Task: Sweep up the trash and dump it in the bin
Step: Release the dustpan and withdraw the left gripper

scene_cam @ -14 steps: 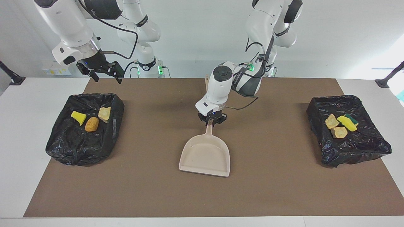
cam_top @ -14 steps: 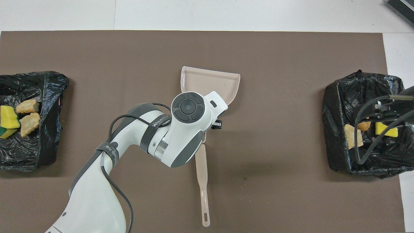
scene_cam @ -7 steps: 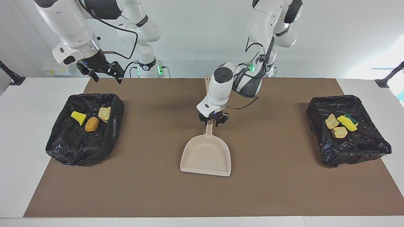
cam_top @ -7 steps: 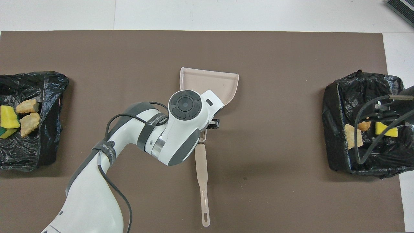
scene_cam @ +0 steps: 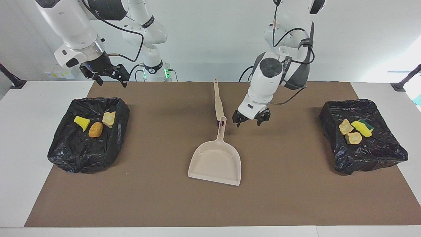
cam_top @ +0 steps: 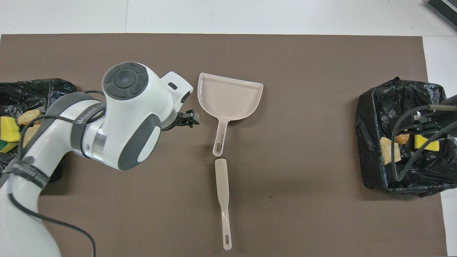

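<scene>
Fingers (scene_cam: 239, 121) of left gripper (scene_cam: 251, 120) spread beside smooth beige scoop-shaped dustpan (scene_cam: 215, 163).

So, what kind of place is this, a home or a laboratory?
Probably a robot laboratory: two white arms are mounted at a plain table covered by a brown mat, with a dustpan and bag-lined bins laid out for a test.
</scene>
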